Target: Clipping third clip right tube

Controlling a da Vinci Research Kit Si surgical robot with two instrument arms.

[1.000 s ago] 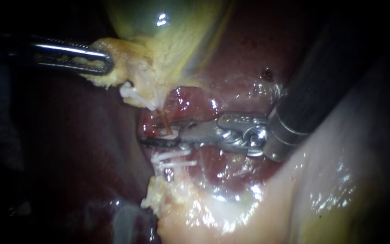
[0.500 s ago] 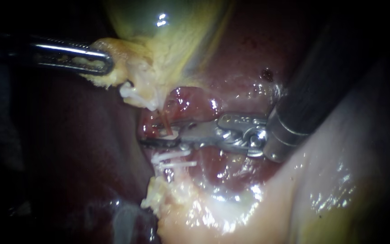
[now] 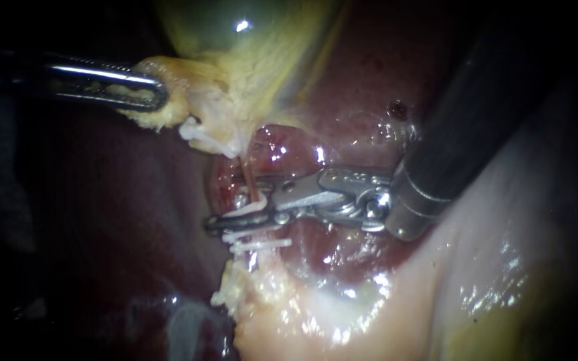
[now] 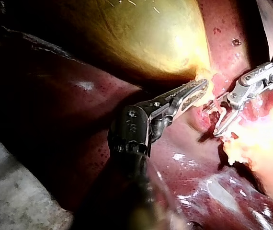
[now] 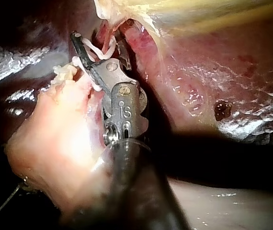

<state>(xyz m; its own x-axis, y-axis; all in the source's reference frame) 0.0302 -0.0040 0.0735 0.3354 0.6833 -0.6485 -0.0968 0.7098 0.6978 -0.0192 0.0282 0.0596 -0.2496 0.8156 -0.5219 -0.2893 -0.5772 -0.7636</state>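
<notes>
Left tool (image 3: pixel 150 93) pinched gallbladder (image 3: pixel 249 60) neck fold. Tube (image 3: pixel 250 177) ran taut away from gallbladder neck. Right tool (image 3: pixel 230 215) lay across tube, jaws parted, holding open white clip (image 3: pixel 249 209) around it, just gallbladder-side of two set clips (image 3: pixel 262 241).

Judged best: square jaws to tube, take whole tube inside clip, leave gap from set clips, squeeze firmly, hold left traction steady.

Far jaw tip was visible past tube. Clip latch unreadable. Tube end farthest from gallbladder was buried in pale fat (image 3: pixel 289 301).
</notes>
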